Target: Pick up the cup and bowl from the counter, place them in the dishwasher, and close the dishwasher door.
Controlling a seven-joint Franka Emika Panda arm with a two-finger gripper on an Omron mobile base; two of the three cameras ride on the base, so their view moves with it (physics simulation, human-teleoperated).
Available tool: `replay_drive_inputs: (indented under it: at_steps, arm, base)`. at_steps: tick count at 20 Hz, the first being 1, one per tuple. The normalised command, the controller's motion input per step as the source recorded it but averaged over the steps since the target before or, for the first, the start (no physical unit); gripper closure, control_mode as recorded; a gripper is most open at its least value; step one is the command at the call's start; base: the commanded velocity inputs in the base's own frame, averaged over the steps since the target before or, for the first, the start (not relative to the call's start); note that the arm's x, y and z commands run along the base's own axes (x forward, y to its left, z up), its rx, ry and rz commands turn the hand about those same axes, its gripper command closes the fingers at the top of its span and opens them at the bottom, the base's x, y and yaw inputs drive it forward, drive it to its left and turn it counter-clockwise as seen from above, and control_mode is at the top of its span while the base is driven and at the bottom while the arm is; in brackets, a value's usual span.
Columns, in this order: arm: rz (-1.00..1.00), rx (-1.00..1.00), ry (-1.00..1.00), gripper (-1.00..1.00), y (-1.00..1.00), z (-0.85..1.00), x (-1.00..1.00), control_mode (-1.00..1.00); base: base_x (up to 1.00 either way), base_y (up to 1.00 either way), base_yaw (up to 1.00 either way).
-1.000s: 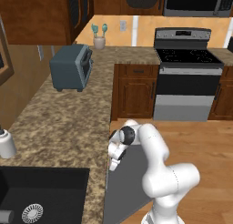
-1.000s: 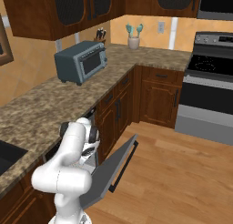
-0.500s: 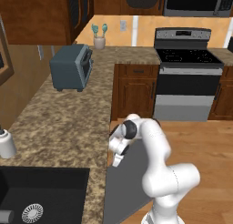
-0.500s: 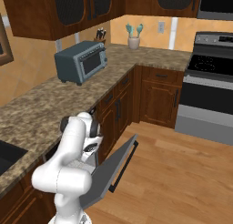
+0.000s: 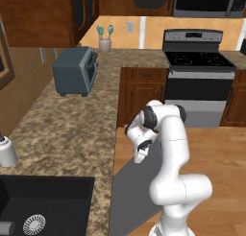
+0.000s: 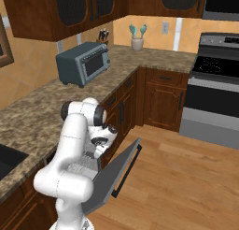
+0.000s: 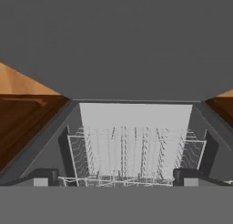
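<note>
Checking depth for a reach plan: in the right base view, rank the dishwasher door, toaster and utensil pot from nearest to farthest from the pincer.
1. Dishwasher door: just below the pincer, tilted open.
2. Toaster: up on the counter, by the wall.
3. Utensil pot: far corner of the counter, near the stove.

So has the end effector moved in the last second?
Yes. Against the counter edge in the left base view, the end effector has risen slightly and shifted away from the sink, over the open dishwasher door.
</note>
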Motion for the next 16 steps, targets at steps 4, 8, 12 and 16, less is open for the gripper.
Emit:
replay_drive_inputs:
  at_steps: [4,8,12,16]
  arm:
    - [0.0,0.06,-0.19,-1.0,-0.84,1.0,-0.73,-1.0]
    - [0.0,0.04,-0.11,-1.0,-0.78,1.0,-0.79,-1.0]
    - [0.0,0.03,-0.1,-1.0,-0.85,1.0,-0.82,-1.0]
    - [0.0,0.01,0.0,-1.0,-0.84,1.0,-0.64,-1.0]
  base:
    - [0.0,0.0,0.0]
    - [0.0,0.0,0.0]
    - [0.0,0.0,0.0]
    - [0.0,0.0,0.0]
